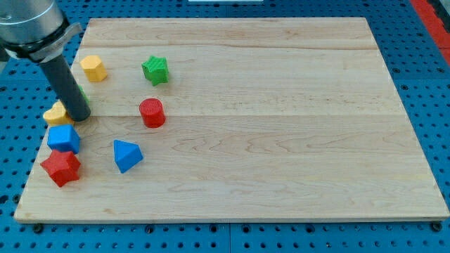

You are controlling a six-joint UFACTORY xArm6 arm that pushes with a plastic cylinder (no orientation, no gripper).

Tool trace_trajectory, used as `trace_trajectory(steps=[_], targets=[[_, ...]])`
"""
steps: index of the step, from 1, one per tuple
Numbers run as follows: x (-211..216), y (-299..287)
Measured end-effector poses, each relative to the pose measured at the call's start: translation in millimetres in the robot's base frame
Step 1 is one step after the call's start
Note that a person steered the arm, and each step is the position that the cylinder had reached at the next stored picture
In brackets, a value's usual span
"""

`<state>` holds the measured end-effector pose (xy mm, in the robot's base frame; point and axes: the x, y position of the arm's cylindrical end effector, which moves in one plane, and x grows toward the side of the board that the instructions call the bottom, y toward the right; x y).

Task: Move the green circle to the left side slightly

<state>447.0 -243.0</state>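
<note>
Basically, camera view: my tip (79,117) is a bare rod holding nothing, down at the board's (281,140) left end; the green circle (82,92) is almost wholly hidden behind the rod, just a green sliver at its 3 o'clock side, so I judge the tip must get round to the circle's 3 o'clock face before nudging toward 9 o'clock. Little room there: board edge near, yellow heart (56,113) touching at 9 o'clock, yellow hexagon (93,68) at 12, blue cube (63,138) and red star (61,167) at 6 — short push only.
</note>
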Motion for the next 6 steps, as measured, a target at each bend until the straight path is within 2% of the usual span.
trace_trajectory(steps=[2, 3, 4, 5, 6], targets=[[-20.9, 0.3], [-16.9, 20.6], [-45.2, 41.8], [-46.0, 1.1], [-61.1, 18.4]])
